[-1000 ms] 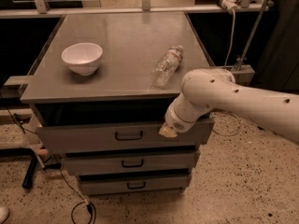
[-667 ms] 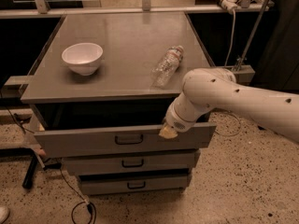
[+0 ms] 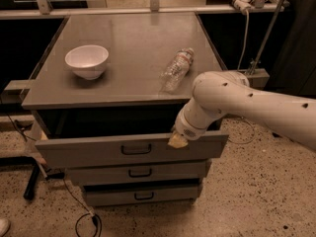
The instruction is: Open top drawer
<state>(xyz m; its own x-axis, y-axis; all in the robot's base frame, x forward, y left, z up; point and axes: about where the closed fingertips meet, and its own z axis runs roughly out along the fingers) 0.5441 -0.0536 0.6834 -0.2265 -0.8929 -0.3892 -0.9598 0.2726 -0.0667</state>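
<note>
The top drawer (image 3: 89,152) is the widest grey drawer under the tabletop, with a small black loop handle (image 3: 136,149) at its centre. It is pulled out well past the two narrower drawers (image 3: 113,173) below, and its inside is dark. My gripper (image 3: 178,140) sits at the end of the white arm, at the top edge of the drawer front, right of the handle. Only a tan tip shows there.
On the grey cabinet top (image 3: 128,38) stand a white bowl (image 3: 87,60) at the left and a clear plastic bottle (image 3: 177,69) lying on its side at the right. A cable (image 3: 84,221) trails on the speckled floor in front. A metal rail runs behind.
The top drawer has slid further out toward the camera, and my gripper has moved with its front edge.
</note>
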